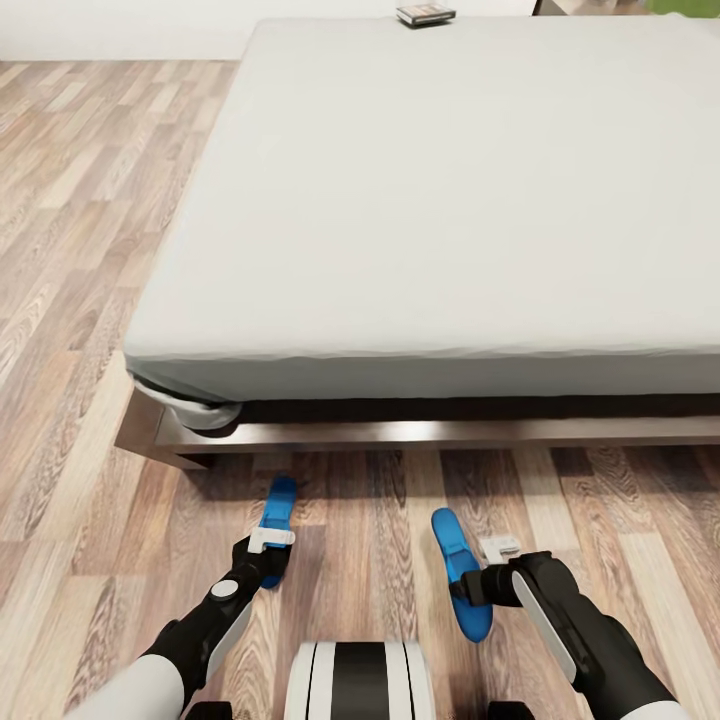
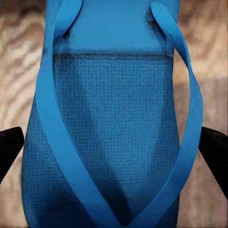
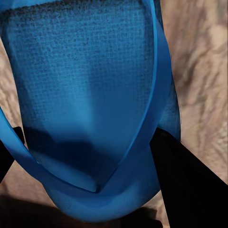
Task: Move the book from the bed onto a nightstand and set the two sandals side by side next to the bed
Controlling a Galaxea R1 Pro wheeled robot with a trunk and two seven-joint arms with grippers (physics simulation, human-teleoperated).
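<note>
left pincer (image 1: 268, 556) straddles left sandal (image 1: 277, 520) | right pincer (image 1: 478, 585) grips right sandal (image 1: 460, 570) | bed (image 1: 440, 200) frame ahead | book (image 1: 425, 14) top centre

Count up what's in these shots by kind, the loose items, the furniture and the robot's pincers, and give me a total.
Blue sandals: 2, one at the left pincer, one at the right pincer, both by the foot of the bed
Books: 1, the book at the far edge of the mattress
Beds: 1, the bed
Pincers: 2
Total: 6
</note>
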